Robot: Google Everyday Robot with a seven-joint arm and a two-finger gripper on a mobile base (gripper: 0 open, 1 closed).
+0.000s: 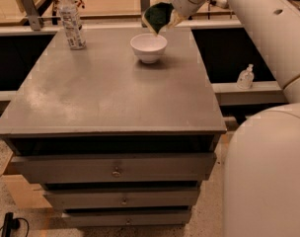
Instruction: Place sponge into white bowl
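The white bowl stands upright on the far part of the grey cabinet top. My gripper hangs just above the bowl's far right rim and is shut on the sponge. The sponge's dark green face tilts toward the camera, with pale yellow foam showing at its edges. Its lower tip sits just over the bowl's opening. The bowl's inside looks empty.
A clear plastic water bottle stands at the far left corner of the cabinet top. A small white dispenser bottle sits on a ledge to the right. Drawers face the front. The white arm fills the right side.
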